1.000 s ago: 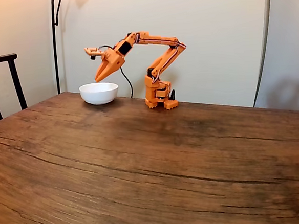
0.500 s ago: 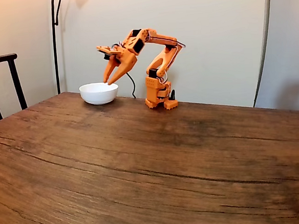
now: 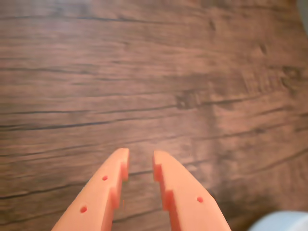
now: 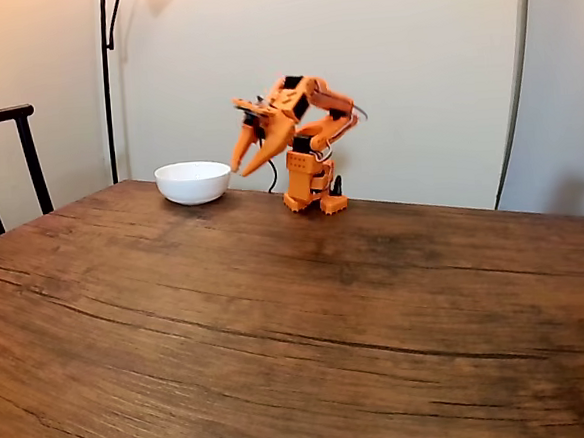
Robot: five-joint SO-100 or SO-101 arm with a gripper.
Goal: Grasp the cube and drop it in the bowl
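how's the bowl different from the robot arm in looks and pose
The bowl is white, round and smooth; the arm is orange, jointed and angular. The bowl sits low on the table; the arm stands taller, folded over its base, with its tool open and empty just right of the bowl in the fixed view. Both rest on the table's far edge.

You're working in a home room, likely a dining corner: a long wood-grain table (image 4: 279,320) against plain cream walls (image 4: 411,60), a dark chair (image 4: 7,159) at nine o'clock, a floor-lamp pole (image 4: 108,81) at eleven, a white bowl (image 4: 193,182) beside it.
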